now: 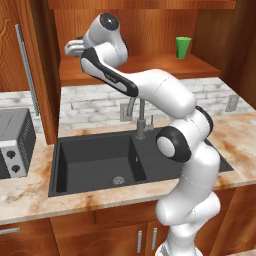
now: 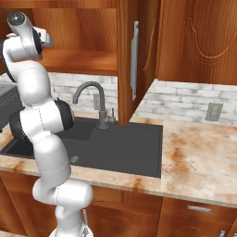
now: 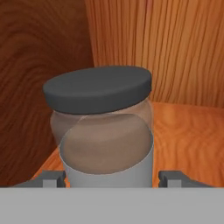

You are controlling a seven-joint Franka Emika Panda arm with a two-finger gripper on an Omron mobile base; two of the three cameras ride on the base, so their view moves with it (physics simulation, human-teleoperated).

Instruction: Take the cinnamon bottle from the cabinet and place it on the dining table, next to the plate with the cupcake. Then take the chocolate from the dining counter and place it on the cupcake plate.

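Observation:
The cinnamon bottle [image 3: 103, 131] is a clear jar with a dark grey lid, brown powder and a white label. It stands upright on the wooden cabinet shelf [image 3: 188, 135], close to the shelf's left wall. My gripper [image 3: 109, 177] is open around the jar's lower part, one fingertip [image 3: 50, 177] on each side and very near the glass. From the base views the gripper [image 1: 74, 47] [image 2: 46, 36] is reaching into the left end of the upper cabinet, and the arm hides the jar there.
A green cup [image 1: 183, 47] stands at the right of the same shelf. Below lie the dark sink [image 1: 95, 160] with its faucet [image 1: 140, 117], and a toaster [image 1: 15, 142] at the left. The open cabinet door [image 2: 134, 60] hangs to the right of the arm.

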